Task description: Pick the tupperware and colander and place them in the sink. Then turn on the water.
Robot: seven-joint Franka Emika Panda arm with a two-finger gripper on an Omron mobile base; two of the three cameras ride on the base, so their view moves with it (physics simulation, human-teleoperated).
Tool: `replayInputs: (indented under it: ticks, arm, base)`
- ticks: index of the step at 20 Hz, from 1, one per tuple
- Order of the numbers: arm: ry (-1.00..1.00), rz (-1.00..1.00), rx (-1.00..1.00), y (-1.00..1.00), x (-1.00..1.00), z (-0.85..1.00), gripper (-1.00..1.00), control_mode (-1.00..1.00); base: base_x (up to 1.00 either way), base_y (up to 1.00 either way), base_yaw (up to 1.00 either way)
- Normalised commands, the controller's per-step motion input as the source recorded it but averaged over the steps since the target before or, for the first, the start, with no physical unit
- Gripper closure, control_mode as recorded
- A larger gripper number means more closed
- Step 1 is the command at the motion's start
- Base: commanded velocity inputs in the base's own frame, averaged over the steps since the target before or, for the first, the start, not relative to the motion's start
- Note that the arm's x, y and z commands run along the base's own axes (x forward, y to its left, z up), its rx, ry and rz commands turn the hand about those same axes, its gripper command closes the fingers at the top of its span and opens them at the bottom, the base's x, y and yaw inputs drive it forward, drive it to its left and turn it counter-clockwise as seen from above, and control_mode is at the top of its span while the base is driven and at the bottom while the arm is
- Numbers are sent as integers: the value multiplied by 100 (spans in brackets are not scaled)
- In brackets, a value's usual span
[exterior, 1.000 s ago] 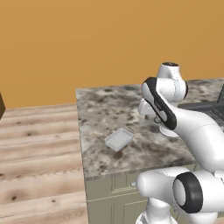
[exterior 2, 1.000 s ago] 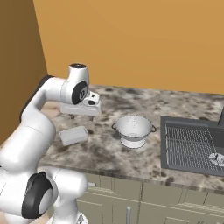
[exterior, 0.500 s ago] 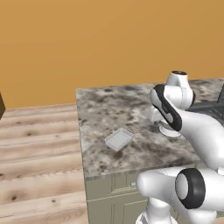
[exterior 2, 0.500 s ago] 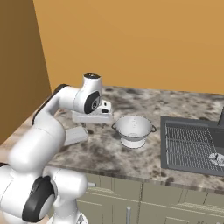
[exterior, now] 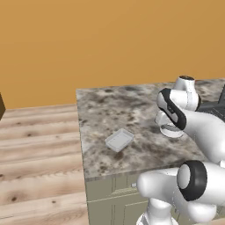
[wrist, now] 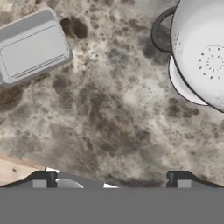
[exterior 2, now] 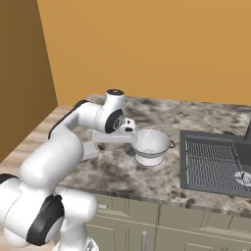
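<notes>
Right now I have the gripper (wrist: 111, 177) hanging over the speckled stone counter (wrist: 113, 118) with its jaws spread wide and nothing between them; in the hand view the two dark fingertips (wrist: 43, 178) stand far apart at the bottom, with bare countertop between them. In that same view the tupperware (wrist: 33, 48) lies flat and open side up toward the upper left, while the colander (wrist: 203, 52) fills the upper right corner, its perforated white bowl and one dark loop handle showing; the two sit well apart, and the gripper is over the stretch of counter between them. From the right base view I see the hand (exterior 2: 117, 136) held low just beside the colander (exterior 2: 152, 146), on the side away from the sink (exterior 2: 215, 162), and the colander stands upright on the counter between the hand and the basin. The sink's ribbed dark drainboard and its round silver drain (exterior 2: 243, 177) sit off to the far right of that view, with nothing resting in them that I can make out. From the left base view the tupperware (exterior: 119, 140) rests near the front edge of the counter (exterior: 110, 114), slightly skewed to that edge, and the colander (exterior: 169, 127) is mostly hidden behind the arm's forearm.
</notes>
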Motion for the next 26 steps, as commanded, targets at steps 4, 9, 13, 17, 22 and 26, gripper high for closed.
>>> replayInputs:
  ticks: [4,9,13,17,22,26]
  arm:
    - [1,3,0,-23,29,0,-100,-100]
    - [7,3,0,-17,45,0,-100,-100]
    - [7,5,0,-22,39,0,-100,-100]
    - [6,5,0,-24,32,0,-100,-100]
    - [3,5,0,-9,20,-13,-100,-100]
    - [5,2,0,0,15,-22,-100,-100]
  base:
    - [0,0,0]
    - [0,0,0]
    - [0,0,0]
    - [0,0,0]
    - [0,0,0]
    - [0,0,0]
